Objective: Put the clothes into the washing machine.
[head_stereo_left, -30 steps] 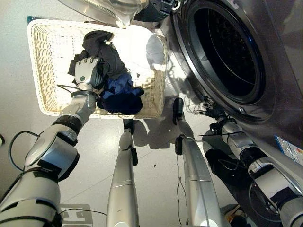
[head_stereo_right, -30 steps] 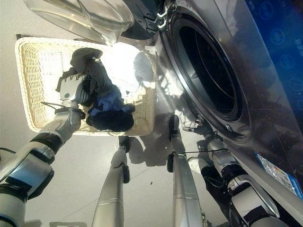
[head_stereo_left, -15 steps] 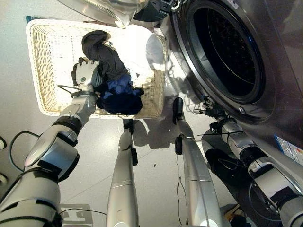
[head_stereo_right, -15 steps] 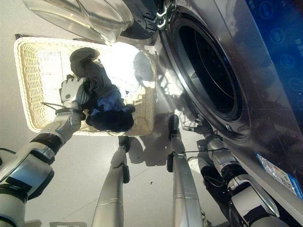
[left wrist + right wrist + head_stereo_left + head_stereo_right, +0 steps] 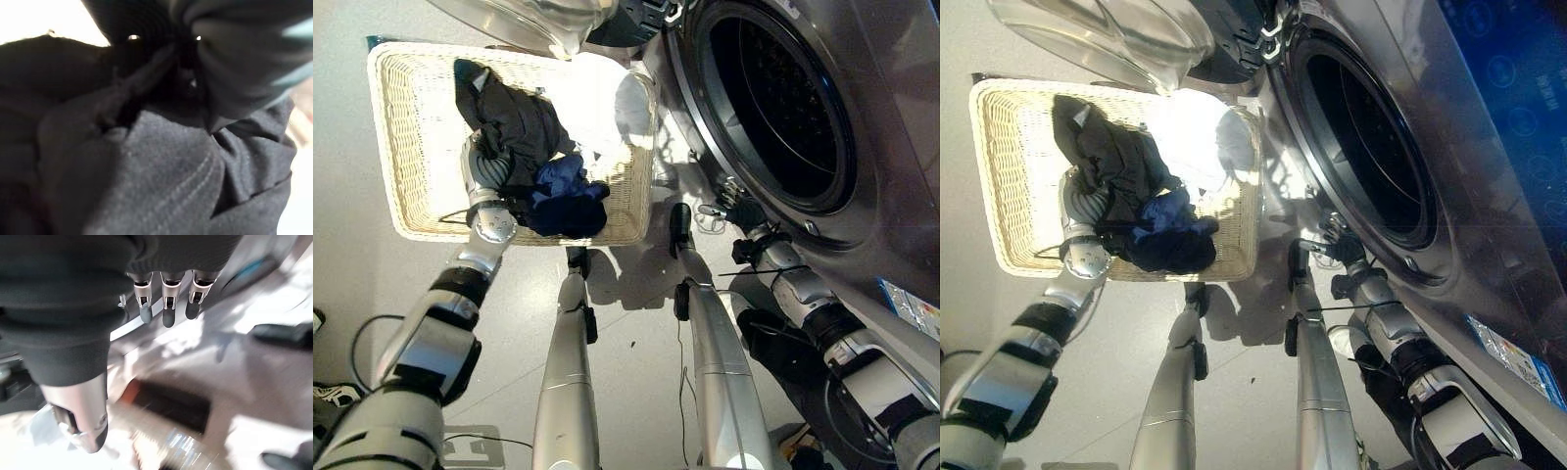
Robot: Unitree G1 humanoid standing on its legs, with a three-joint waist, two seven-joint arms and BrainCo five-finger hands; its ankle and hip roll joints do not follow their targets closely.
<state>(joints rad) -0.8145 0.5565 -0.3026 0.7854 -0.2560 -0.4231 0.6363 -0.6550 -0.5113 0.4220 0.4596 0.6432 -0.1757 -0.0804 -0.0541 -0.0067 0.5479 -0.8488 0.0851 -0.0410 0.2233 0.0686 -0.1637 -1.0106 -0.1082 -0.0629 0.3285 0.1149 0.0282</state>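
A dark grey garment (image 5: 514, 117) is bunched up in the wicker basket (image 5: 396, 186). My left hand (image 5: 481, 168) reaches into the basket with its fingers curled into that garment, which drapes over the hand; the left wrist view shows the dark cloth (image 5: 161, 166) pressed close against it. A blue garment (image 5: 563, 181) and a white cloth (image 5: 607, 98) lie beside it in the basket. The washing machine's drum (image 5: 773, 108) stands open on the right. My right hand (image 5: 736, 213) hovers at the lower rim of the drum, fingers (image 5: 164, 313) straight, holding nothing.
The washer's glass door (image 5: 538, 20) hangs open over the basket's far edge. The basket stands on a light floor to the left of the machine, its left half bare wicker.
My left hand has turned over and the dark grey garment has swung up and toward the basket's far left. My right hand has risen closer to the drum's rim.
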